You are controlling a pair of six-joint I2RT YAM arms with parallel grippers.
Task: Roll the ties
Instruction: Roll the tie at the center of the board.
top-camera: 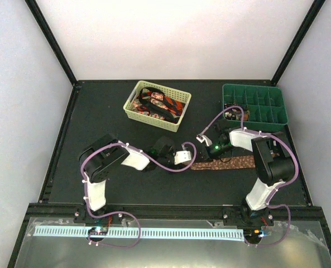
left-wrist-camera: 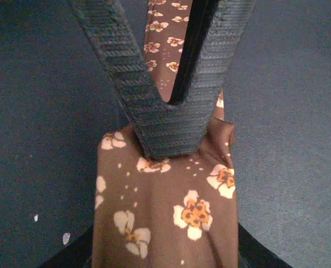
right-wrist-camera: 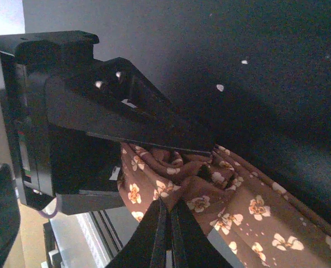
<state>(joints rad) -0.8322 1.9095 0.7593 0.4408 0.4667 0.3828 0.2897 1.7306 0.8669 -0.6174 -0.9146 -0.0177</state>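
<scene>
A brown tie with small light flowers lies along the mat in front of the right arm. My left gripper is open around its left end; in the left wrist view the right gripper's fingers meet in a V on a fold of the brown tie. My right gripper is shut on bunched fabric of the same tie just beside the left gripper; its fingertips pinch a fold. Red-and-black ties lie in the yellow basket.
The pale yellow lattice basket stands at the back centre-left. A green divided tray stands at the back right, with something small in one front compartment. The left gripper's black body fills the left of the right wrist view.
</scene>
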